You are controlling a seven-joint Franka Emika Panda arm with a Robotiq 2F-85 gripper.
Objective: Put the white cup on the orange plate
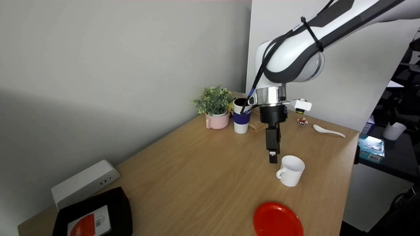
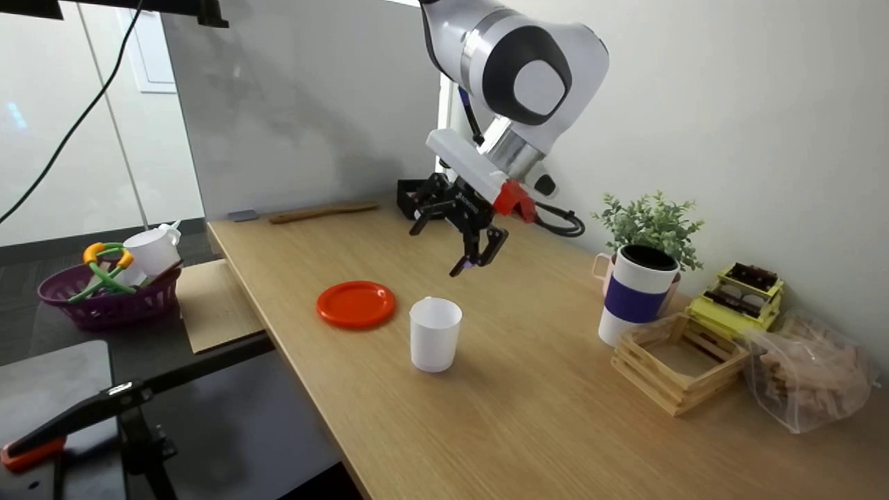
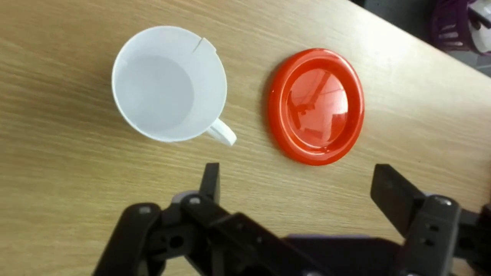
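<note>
Plainly upright, white cup (image 3: 168, 86), handle (image 3: 222, 132) pointing lower-right in wrist view

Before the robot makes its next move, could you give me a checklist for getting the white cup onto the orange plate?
1. Claw open: ok, its fingers stand wide apart.
2. White cup upright: ok, it stands on the table.
3. Orange plate ready: ok, it lies flat near the cup.
4. Cup between the fingers: not ok; in the wrist view it shows mostly left of the gap and above it.
5. Cup undamaged: cannot tell; a thin dark line shows on its inner wall near the top.
</note>
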